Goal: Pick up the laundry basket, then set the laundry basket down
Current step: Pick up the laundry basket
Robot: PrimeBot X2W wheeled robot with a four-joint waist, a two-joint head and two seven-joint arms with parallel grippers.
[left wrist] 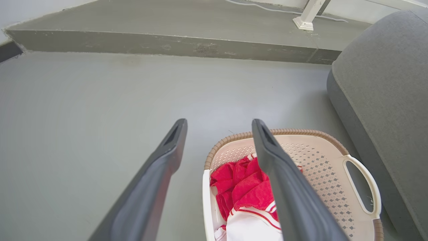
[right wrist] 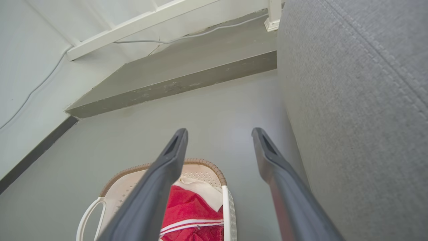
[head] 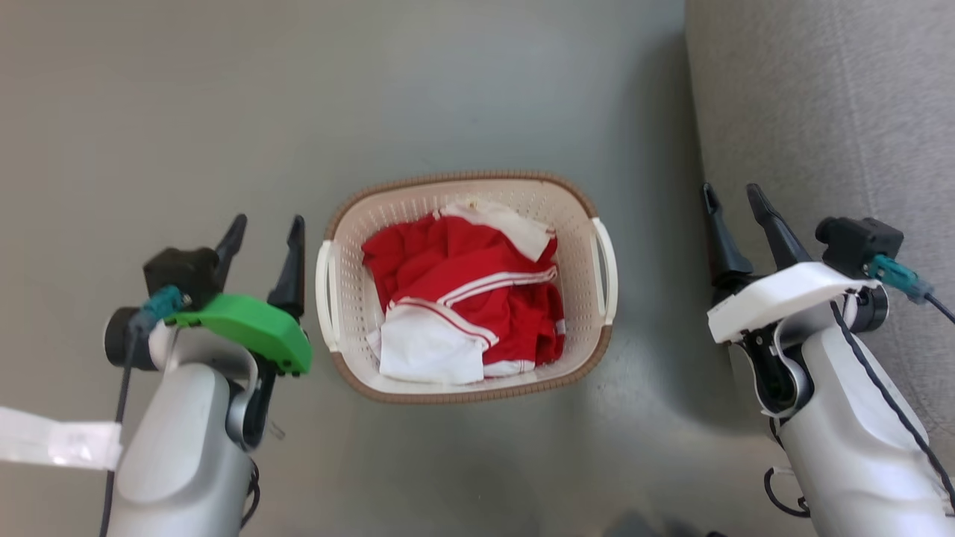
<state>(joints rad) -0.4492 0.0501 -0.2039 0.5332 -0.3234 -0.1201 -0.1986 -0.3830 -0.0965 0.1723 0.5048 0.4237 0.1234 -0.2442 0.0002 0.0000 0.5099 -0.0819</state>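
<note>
Cream laundry basket [head: 573, 218] sits between left end effector [head: 267, 224] and right end effector [head: 730, 192], both spread apart.

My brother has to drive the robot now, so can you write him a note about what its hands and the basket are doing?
Left gripper: open, empty, beside the left handle of the laundry basket, not touching it.
Right gripper: open, empty, further off from the right handle, close to the grey sofa.
Basket: upright on the floor between the arms, red and white clothes inside.
Done: nothing gripped yet.
Left: bring both grippers to the handles, lift, then set the basket down.
</note>
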